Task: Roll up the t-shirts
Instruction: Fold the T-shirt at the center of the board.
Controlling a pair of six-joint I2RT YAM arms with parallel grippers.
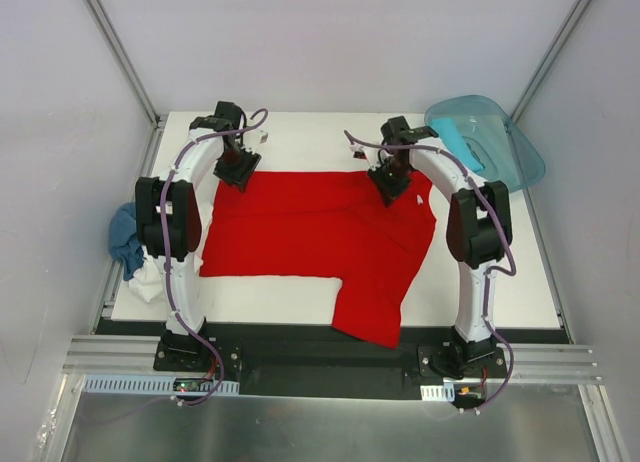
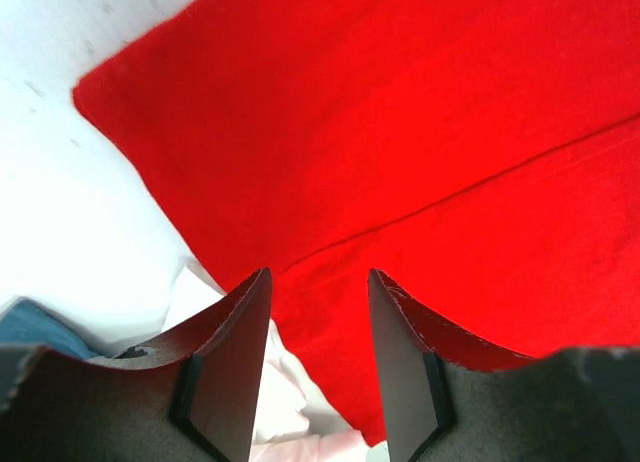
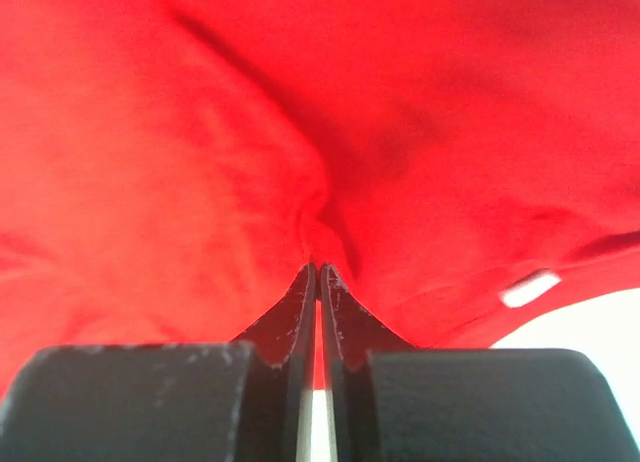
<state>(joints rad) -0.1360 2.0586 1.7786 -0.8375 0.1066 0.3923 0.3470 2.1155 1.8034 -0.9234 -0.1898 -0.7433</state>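
A bright red t-shirt (image 1: 310, 237) lies spread on the white table, one part hanging over the near edge. My left gripper (image 1: 237, 170) hovers over its far left corner, open and empty; the left wrist view shows the red cloth (image 2: 400, 132) below the spread fingers (image 2: 245, 322). My right gripper (image 1: 392, 187) is at the shirt's far right part, shut on a pinched fold of the red t-shirt (image 3: 320, 222). A blue shirt (image 1: 124, 237) and a white shirt (image 1: 150, 280) lie bunched at the table's left edge.
A translucent teal plastic tub (image 1: 487, 137) stands tilted at the far right corner, holding a turquoise cloth (image 1: 460, 142). Grey walls and metal frame rails (image 1: 120, 62) close in the table. A black rail (image 1: 320, 357) runs along the near edge.
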